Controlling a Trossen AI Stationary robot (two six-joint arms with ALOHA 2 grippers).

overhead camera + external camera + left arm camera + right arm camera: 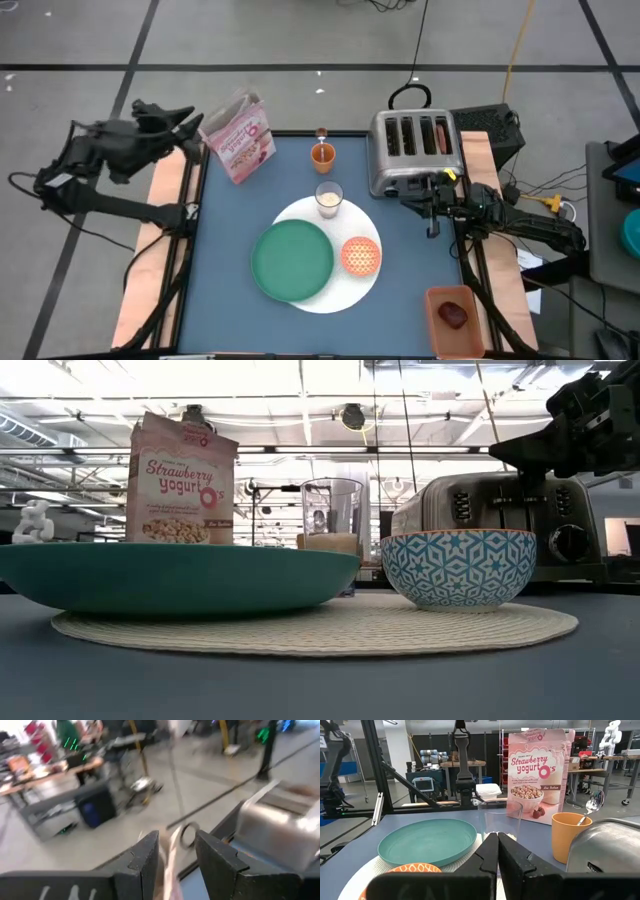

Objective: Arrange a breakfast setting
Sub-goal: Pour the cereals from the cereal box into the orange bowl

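The pink cereal bag stands upright at the table's far left. My left gripper is open left of the bag's top, and in the left wrist view a pale pink strip of the bag shows between its fingers. The green plate and the orange bowl sit on the white plate. The glass of milk stands at its far rim. The orange cup holds the spoon. My right gripper is shut and empty, right of the bowl. My left gripper is coming level from the table's left. The view is blurred, and I cannot tell whether the fingers touch the bag.
The silver toaster stands at the far right, just beyond my right gripper. A brown tray with a red thing sits just inside the right rail near the front. Bare blue table lies left of the plates.
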